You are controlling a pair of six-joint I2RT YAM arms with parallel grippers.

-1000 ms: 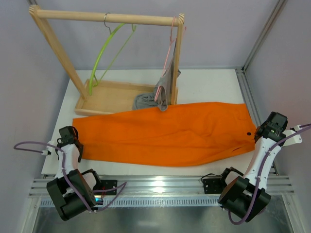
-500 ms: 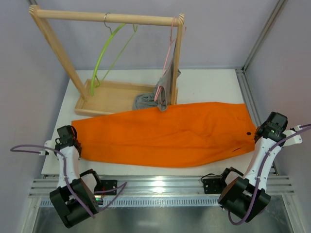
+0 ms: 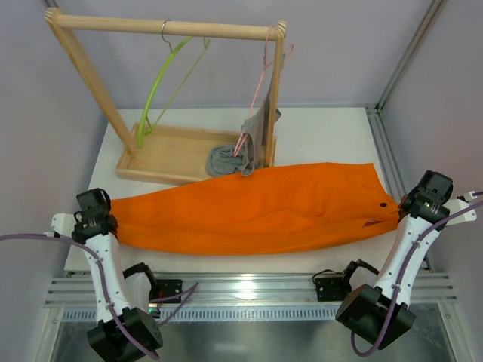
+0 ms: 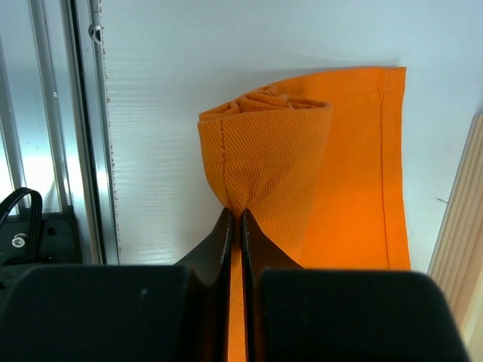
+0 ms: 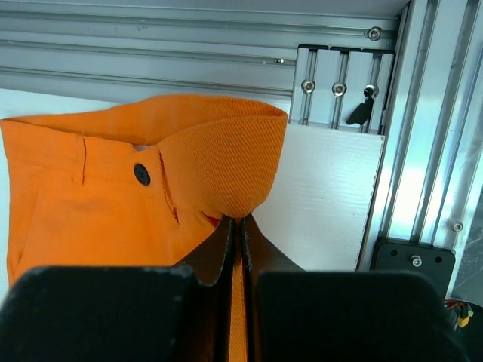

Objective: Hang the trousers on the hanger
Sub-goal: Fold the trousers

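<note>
The bright orange trousers (image 3: 256,211) lie stretched across the white table from left to right, the near edge lifted. My left gripper (image 3: 102,219) is shut on the leg-hem end (image 4: 264,143), pinching bunched cloth. My right gripper (image 3: 407,207) is shut on the waistband end (image 5: 226,166), beside the black button (image 5: 141,174). The lime-green hanger (image 3: 162,79) hangs by its metal hook from the top bar of the wooden rack (image 3: 166,27) at the back left, well beyond both grippers.
A pink hanger (image 3: 260,83) with a grey garment (image 3: 241,147) hangs at the rack's right post, the garment touching the trousers' far edge. The rack's wooden base tray (image 3: 170,154) lies behind the trousers. Aluminium rails (image 3: 241,290) run along the near edge and right side.
The left gripper has risen, lifting the trousers' left end. The cloth has folded narrower.
</note>
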